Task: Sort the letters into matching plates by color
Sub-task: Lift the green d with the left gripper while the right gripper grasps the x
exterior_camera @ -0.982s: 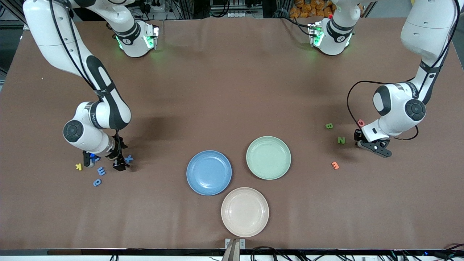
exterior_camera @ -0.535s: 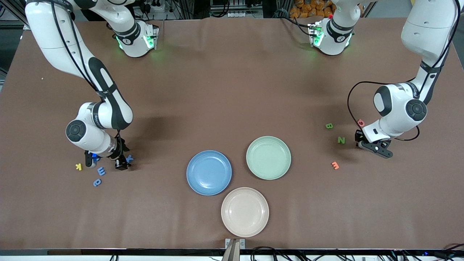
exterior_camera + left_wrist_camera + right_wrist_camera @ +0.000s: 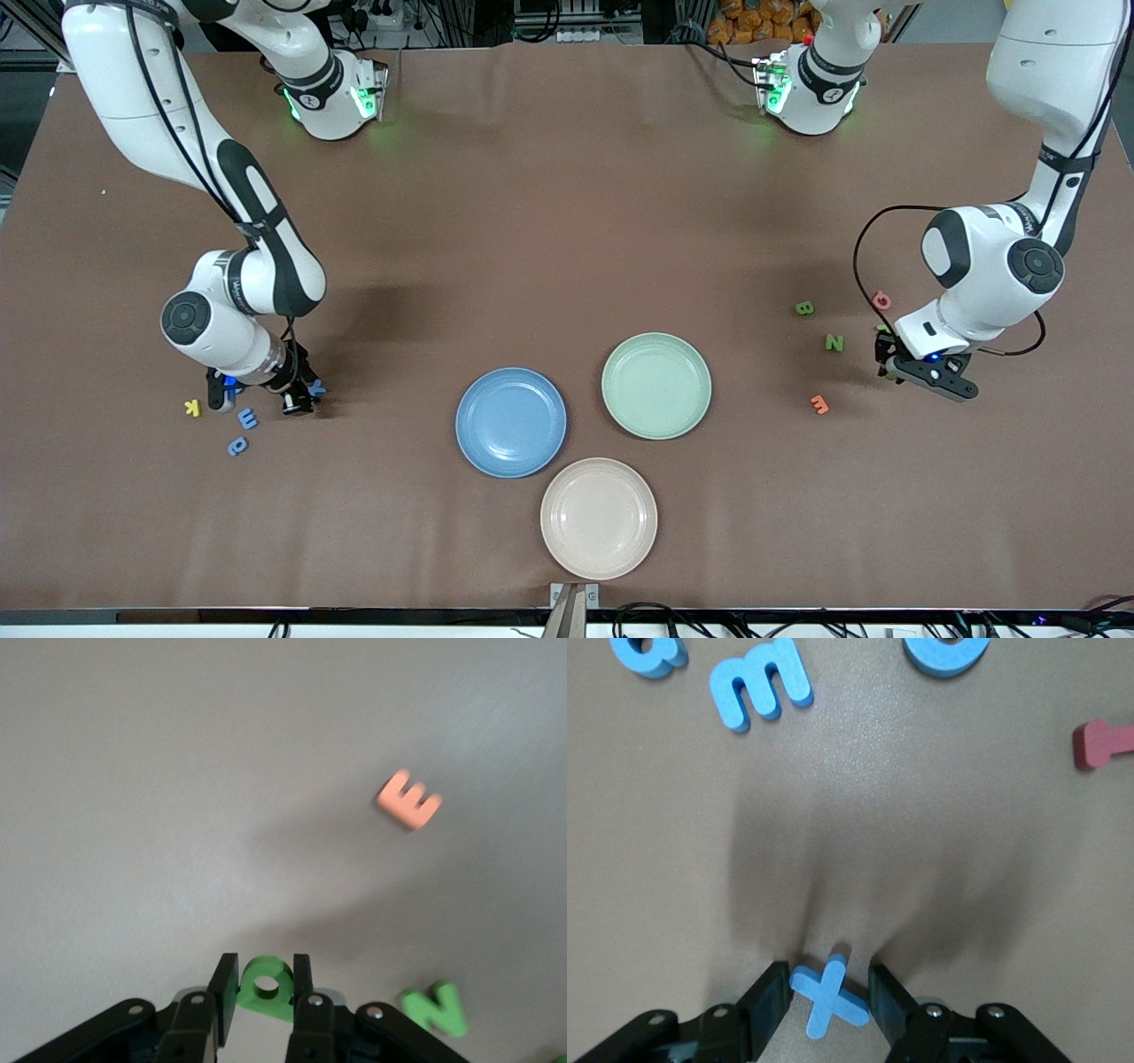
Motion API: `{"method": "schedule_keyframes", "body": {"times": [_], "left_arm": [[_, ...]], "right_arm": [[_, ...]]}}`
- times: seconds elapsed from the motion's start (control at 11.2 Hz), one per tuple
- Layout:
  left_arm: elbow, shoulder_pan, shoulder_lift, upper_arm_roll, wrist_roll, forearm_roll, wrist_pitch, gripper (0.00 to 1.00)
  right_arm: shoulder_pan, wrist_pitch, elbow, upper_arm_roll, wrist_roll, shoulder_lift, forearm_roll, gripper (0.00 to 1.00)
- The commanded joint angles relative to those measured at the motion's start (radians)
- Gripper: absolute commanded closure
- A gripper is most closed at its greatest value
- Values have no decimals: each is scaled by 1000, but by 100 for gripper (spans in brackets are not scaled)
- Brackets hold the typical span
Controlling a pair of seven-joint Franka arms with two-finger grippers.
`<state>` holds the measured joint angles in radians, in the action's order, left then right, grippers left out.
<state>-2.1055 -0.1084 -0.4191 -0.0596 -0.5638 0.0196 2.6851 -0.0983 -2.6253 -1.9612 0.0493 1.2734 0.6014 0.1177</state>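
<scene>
Low over the matte brown table (image 3: 567,221), the left gripper (image 3: 263,1001) pinched a flat green foam letter (image 3: 263,985) at middle right, the right gripper (image 3: 828,999) bracketed a blue foam X (image 3: 828,995) at lower left, its fingers flanking it, while the smooth round blue plate (image 3: 511,423) and mint plate (image 3: 656,385) sat empty at centre.

brown table (image 3: 567,221) with three plates (image 3: 511,423) and scattered foam letters (image 3: 247,418)
</scene>
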Motion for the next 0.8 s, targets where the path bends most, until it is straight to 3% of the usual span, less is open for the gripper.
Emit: {"method": "schedule_keyframes", "body": {"times": [0.0, 0.36, 0.71], "left_arm": [[79, 58, 25, -20, 128, 25, -120, 100], [198, 163, 16, -19, 283, 23, -266, 100], [284, 298, -27, -17, 476, 25, -292, 100]], "right_arm": [[-5, -10, -7, 0, -19, 18, 13, 64], [-5, -8, -5, 1, -153, 18, 11, 69], [-6, -4, -1, 1, -251, 18, 7, 70]]}}
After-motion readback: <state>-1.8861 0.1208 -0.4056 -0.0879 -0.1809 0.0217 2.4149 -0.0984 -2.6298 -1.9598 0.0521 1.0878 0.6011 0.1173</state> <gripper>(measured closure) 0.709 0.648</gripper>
